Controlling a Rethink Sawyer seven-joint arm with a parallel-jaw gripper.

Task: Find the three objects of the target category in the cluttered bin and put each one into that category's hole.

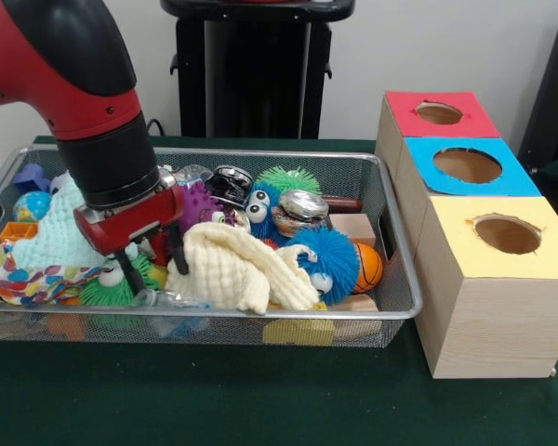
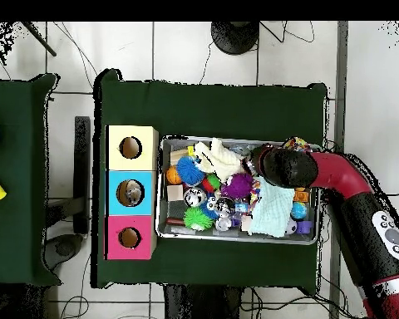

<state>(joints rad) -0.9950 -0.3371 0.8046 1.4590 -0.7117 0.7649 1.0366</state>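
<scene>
My gripper (image 1: 152, 262) reaches down into the left part of the wire bin (image 1: 391, 232). Its two black fingers (image 1: 126, 269) are spread open, with nothing visibly clamped between them. They reach down between a green fuzzy toy with eyes (image 1: 112, 286) and the cream cloth (image 1: 237, 268). Fuzzy toys lie in the clutter: a blue one (image 1: 330, 260), a second blue one with eyes (image 1: 259, 209), a green one (image 1: 288, 178) and a purple spiky one (image 1: 201, 204). Three wooden boxes with holes stand to the right: red-topped (image 1: 437, 113), blue-topped (image 1: 468, 165) and yellow-topped (image 1: 507, 232). In the overhead view the arm (image 2: 286, 166) hides the gripper.
The bin (image 2: 240, 234) also holds a mint knitted cloth (image 1: 60, 232), a patterned cloth (image 1: 19, 277), a small basketball (image 1: 367, 268), shiny metal pieces (image 1: 302, 206) and wooden blocks (image 1: 353, 226). A greyish item shows inside the blue-topped box's hole (image 2: 130, 193).
</scene>
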